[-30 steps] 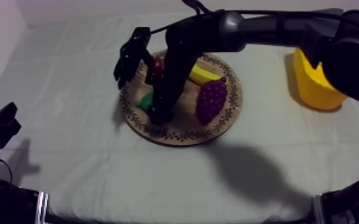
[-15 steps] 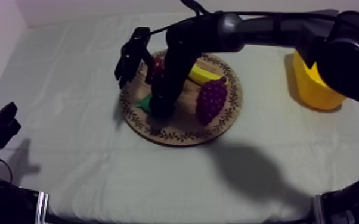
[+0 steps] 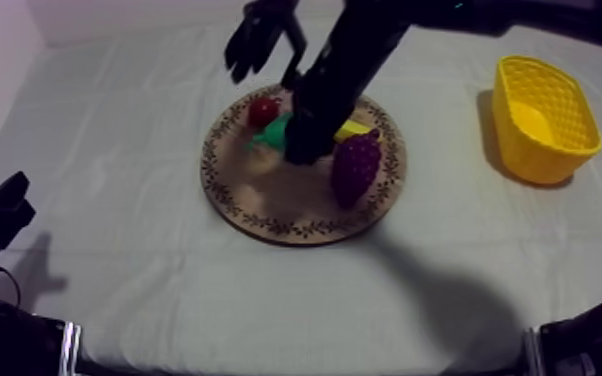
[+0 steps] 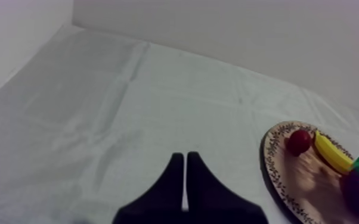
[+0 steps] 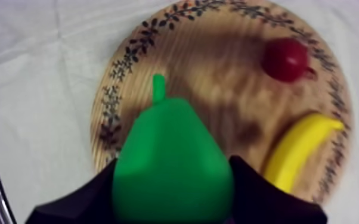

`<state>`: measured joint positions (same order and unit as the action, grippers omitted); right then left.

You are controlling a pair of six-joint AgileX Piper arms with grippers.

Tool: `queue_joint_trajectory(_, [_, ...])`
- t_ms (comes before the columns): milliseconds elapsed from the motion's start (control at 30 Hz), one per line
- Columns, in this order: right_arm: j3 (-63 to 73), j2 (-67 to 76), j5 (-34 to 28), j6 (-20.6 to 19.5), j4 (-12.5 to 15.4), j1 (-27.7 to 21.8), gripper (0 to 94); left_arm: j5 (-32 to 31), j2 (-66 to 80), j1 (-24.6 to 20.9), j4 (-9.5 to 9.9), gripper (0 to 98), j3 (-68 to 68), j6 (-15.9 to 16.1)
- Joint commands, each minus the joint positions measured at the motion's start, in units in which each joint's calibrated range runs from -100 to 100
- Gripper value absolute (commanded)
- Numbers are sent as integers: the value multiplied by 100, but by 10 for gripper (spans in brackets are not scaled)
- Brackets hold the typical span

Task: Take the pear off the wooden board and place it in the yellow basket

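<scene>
The pear sits clamped between the two black fingers of the right gripper, which are closed round its broad lower body. Its long axis runs straight out from the gripper, with the stem end leading and pointing toward the patterned rim of the wooden board. In the top view the fruit shows as a green patch over the upper left part of the board, just beside the small red fruit. Judging by the right wrist view, where the board's grain lies well beneath it, it seems to be clear of the wood.

The banana lies just to the right of the gripper, and the bunch of grapes is below that, toward the board's right rim. Both are between the pear and its goal.

The yellow basket stands at the right of the frame, well apart from the board, with its mouth open upward. The carry therefore has to run rightward across the frame, over the banana and grapes, high enough to clear the basket's near wall.

The right arm comes in from the upper right and is the nearer one. The left gripper is at the lower left edge over bare cloth, its fingers pressed together on nothing.
</scene>
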<state>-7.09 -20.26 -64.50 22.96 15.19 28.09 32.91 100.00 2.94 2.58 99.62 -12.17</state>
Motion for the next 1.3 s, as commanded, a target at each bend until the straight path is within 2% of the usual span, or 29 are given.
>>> queue_joint_trajectory(0, [-61, 730, -71, -108, -33, -102, 325, -1, 0, -1, -2, 1, 5, -2])
queue_joint_trajectory(267, [138, 1691, -554, -570, -198, -661, 353, -1, 0, -1, -2, 1, 5, -2])
queue_joint_trajectory(633, [118, 2336, -625, -970, -415, -1815, 372, -1, 0, -1, -2, 1, 5, -2])
queue_joint_trajectory(1000, [-369, 2300, -111, -1171, -646, -2815, 446, -1, 0, -1, -2, 1, 5, -2])
queue_joint_trajectory(1267, [-785, 1936, 268, -1119, -669, -3425, 459, -1, 0, -1, -2, 1, 5, -2])
